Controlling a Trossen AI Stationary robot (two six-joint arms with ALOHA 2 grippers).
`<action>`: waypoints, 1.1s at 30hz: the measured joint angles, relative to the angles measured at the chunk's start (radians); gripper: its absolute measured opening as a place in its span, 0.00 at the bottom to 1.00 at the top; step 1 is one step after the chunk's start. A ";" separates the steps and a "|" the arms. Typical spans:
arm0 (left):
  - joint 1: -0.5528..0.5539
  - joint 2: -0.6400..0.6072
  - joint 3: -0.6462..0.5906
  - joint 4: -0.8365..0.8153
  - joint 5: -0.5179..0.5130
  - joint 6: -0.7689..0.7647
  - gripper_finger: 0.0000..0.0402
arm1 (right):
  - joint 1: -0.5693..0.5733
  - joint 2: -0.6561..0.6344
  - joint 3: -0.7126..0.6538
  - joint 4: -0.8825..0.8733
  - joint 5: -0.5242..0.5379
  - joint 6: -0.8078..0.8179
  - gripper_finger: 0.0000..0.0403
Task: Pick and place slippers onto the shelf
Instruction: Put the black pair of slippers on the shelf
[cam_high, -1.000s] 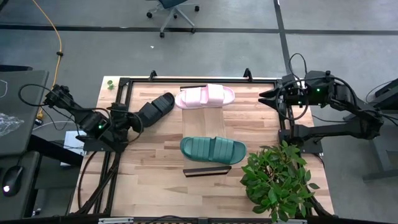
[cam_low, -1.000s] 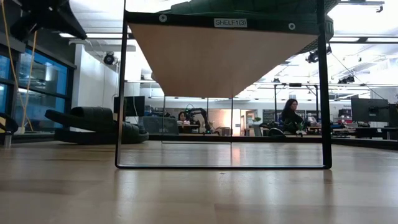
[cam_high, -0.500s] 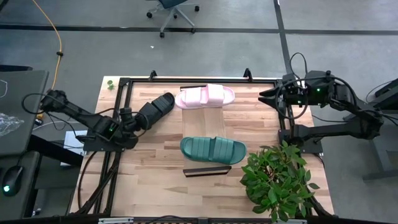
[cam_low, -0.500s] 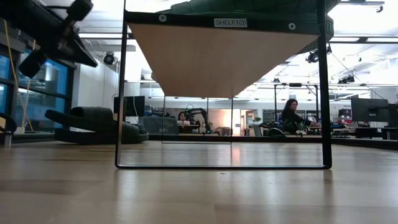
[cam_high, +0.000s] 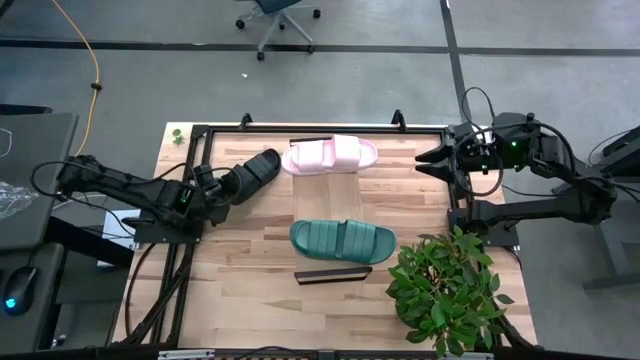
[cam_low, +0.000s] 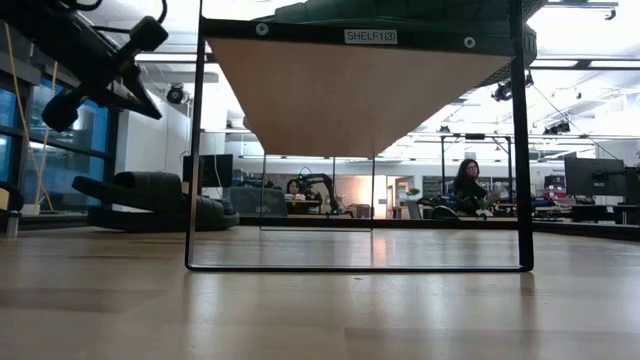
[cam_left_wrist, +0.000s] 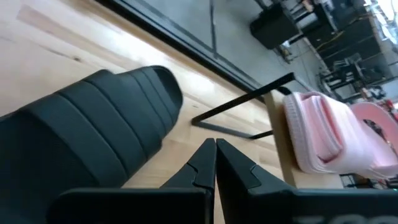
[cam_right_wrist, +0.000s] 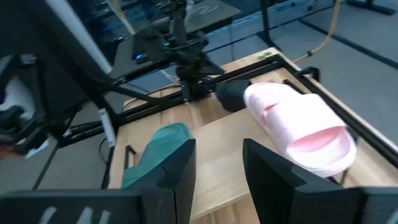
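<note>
The black slipper (cam_high: 250, 174) lies sole-down on the tabletop, left of the shelf (cam_high: 328, 201); it also shows in the low view (cam_low: 150, 198) and the left wrist view (cam_left_wrist: 87, 140). The pink slipper (cam_high: 330, 155) lies across the shelf's far end, and the teal slipper (cam_high: 342, 240) across its near end. My left gripper (cam_high: 222, 187) is shut and low at the black slipper's near-left end, its fingers (cam_left_wrist: 214, 158) close beside the slipper's side. My right gripper (cam_high: 428, 158) hangs open above the table's far right, well clear of the slippers.
A leafy potted plant (cam_high: 446, 292) fills the near-right corner. Dark metal frame rails (cam_high: 200, 140) run along the table's left and far sides. A dark rail (cam_high: 333, 274) ends the shelf on the near side. Bare tabletop (cam_high: 240, 270) lies near-left of the shelf.
My left arm has stretched out and come down toward the black slipper, bringing its gripper above the slipper. The slippers and the right arm have stayed where they were.
</note>
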 joint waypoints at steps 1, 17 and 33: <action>0.011 0.005 0.000 0.000 0.012 0.000 0.00 | 0.000 0.000 0.000 0.000 -0.012 -0.002 0.31; 0.035 0.132 0.000 0.031 0.126 -0.046 0.00 | 0.000 -0.002 0.000 -0.006 -0.097 -0.051 0.31; 0.071 0.190 0.008 0.112 0.151 -0.053 0.00 | 0.000 -0.003 0.000 -0.049 -0.125 -0.079 0.31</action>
